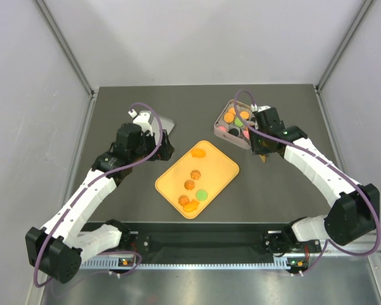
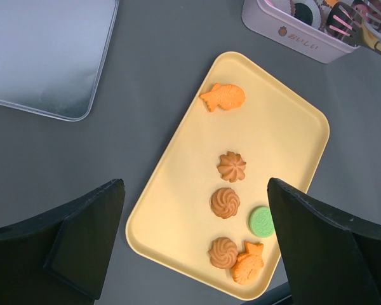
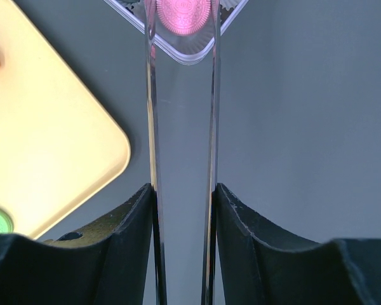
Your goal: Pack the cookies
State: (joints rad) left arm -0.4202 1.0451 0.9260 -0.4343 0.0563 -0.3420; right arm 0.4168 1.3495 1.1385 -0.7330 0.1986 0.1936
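**Top view.** A yellow tray (image 1: 223, 166) lies at the middle of the dark surface (image 1: 267, 197) with six cookies (image 1: 194, 174) on it. More of them sit in the compartments of a pink tin (image 1: 232, 139) at the far right. The left claw (image 1: 165, 147) hovers just left of the tray, near a silvery lid (image 1: 167, 122). The right claw (image 1: 260, 145) is at the tin's near-right edge.

**Left wrist view.** The left claw's fingers (image 2: 82, 248) stand wide apart with nothing between them — open, left of the tray. A fish-shaped cookie (image 2: 223, 97) lies alone at the tray's far end. Nearer are a rosette, a swirl, a green cookie (image 2: 263, 221), another swirl and a second fish touching it. The lid is at upper left. The tin's wall is at upper right, with tongs (image 2: 349, 24) reaching into it.

**Right wrist view.** The right claw is closed on the tongs, which are gold-coloured, one finger pressing each arm. The tong tips flank a pink cookie (image 3: 183, 13) in the tin's corner compartment — whether they pinch it cannot be told. The tray's corner shows at left, apart from the tin.
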